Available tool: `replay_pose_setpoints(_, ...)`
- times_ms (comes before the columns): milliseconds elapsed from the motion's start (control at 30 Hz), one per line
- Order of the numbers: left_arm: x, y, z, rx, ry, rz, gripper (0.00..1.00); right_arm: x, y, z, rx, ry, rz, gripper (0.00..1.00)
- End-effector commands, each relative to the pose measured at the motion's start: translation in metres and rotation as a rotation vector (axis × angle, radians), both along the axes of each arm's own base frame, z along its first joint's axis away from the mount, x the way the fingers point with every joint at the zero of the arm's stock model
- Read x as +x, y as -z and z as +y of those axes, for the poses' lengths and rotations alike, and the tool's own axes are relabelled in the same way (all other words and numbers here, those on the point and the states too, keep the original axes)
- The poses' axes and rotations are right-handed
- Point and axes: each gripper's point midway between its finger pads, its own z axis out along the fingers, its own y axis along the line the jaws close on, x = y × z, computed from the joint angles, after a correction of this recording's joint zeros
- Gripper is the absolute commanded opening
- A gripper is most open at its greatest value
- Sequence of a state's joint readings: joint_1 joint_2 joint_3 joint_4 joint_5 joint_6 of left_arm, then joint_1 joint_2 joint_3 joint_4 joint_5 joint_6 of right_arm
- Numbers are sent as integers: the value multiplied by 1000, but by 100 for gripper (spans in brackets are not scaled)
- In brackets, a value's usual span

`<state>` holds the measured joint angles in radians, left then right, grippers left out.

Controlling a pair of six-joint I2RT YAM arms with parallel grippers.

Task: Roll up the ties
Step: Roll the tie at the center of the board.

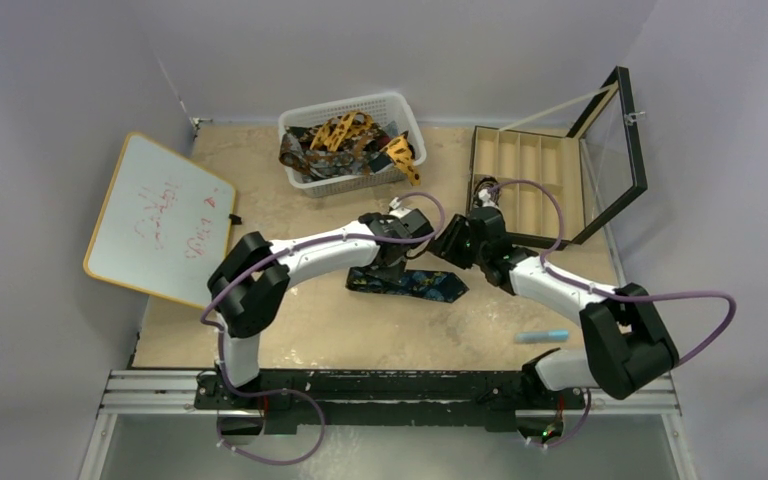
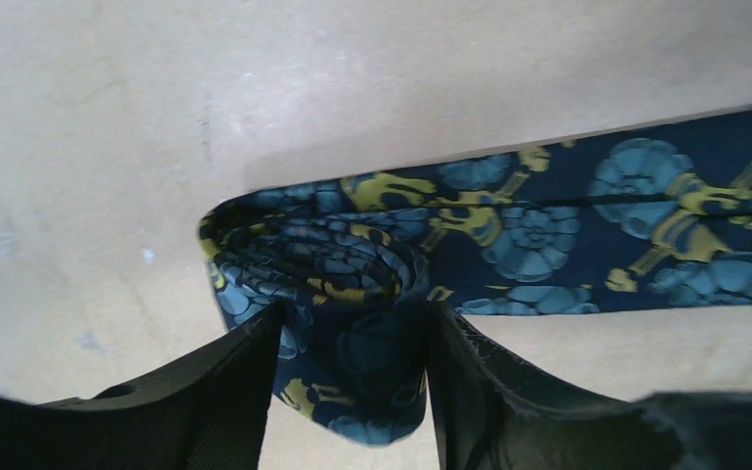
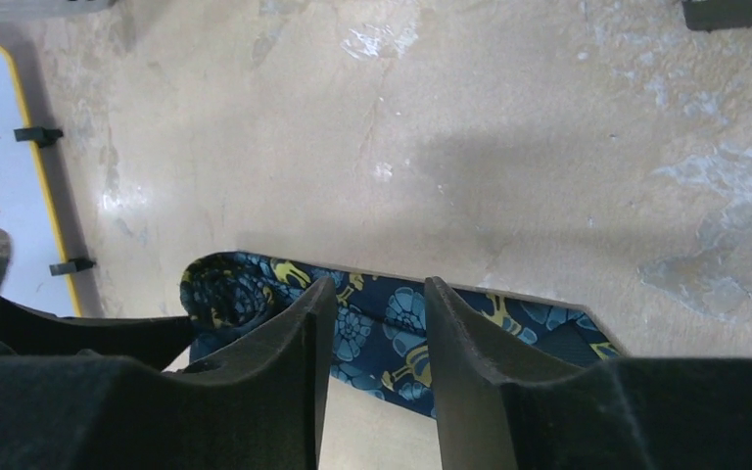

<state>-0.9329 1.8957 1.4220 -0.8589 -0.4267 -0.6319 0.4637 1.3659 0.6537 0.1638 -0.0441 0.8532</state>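
Lying flat, navy tie (image 1: 420, 285) runs left-right, rolled end leftward.

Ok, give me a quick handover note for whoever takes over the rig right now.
The left gripper has its jaws either side of the rolled end of the navy tie; whether it is gripping cannot be told.
The right gripper is open over the flat part of that tie, holding nothing.
The navy tie lies mid-table; the other ties sit in the white basket.
Done: one end rolled.
Left: finish this roll, then roll the basket's ties.
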Motion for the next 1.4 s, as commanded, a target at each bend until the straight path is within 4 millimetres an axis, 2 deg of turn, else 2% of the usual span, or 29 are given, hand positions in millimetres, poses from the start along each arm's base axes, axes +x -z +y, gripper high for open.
replay_pose_setpoints(0, 2, -14, -50, -204, 81, 24, 55, -1, -6, -2, 29, 2, -19, 44)
replay_pose_setpoints(133, -7, -12, -69, -310, 115, 83, 58, -6, -7, -2, 42, -17, -22, 53)
replay_pose_setpoints(233, -5, -16, -72, -362, 99, 90, 59, -9, -11, 1, 61, -44, -36, 60)
replay_pose_setpoints(333, 1, -39, -71, -412, 88, 43, 59, -13, -19, 10, 99, -106, -63, 67)
replay_pose_setpoints(400, 5, -61, -69, -462, 94, -4, 59, -16, -24, 17, 127, -158, -81, 73)
replay_pose_setpoints(467, 7, -89, -66, -525, 100, -63, 61, -20, -28, 23, 148, -204, -99, 79)
replay_pose_setpoints(533, 8, -106, -55, -573, 89, -102, 64, -23, -34, 29, 179, -240, -124, 88)
replay_pose_setpoints(567, 6, -105, -46, -588, 81, -100, 65, -25, -35, 31, 192, -258, -128, 93)
replay_pose_setpoints(633, 7, -105, -25, -627, 47, -94, 65, -22, -40, 35, 210, -276, -156, 95)
replay_pose_setpoints(700, 10, -100, -1, -662, 6, -94, 66, -27, -42, 45, 260, -323, -155, 95)
replay_pose_setpoints(767, 10, -94, 19, -706, -18, -87, 68, -32, -35, 49, 285, -344, -124, 94)
replay_pose_setpoints(967, 10, -74, 55, -874, -61, -20, 70, -43, -20, 64, 284, -396, -70, 87)
replay_pose_setpoints(1067, 8, -63, 56, -943, -47, 18, 70, -50, -11, 80, 272, -443, -39, 80)
replay_pose_setpoints(1133, 8, -56, 55, -962, -51, 45, 70, -49, -3, 84, 257, -435, -14, 72)
replay_pose_setpoints(1200, 7, -51, 54, -977, -50, 59, 70, -47, 5, 83, 242, -422, 8, 63)
replay_pose_setpoints(1367, 5, -43, 55, -988, -69, 66, 70, -44, 12, 84, 229, -420, 14, 54)
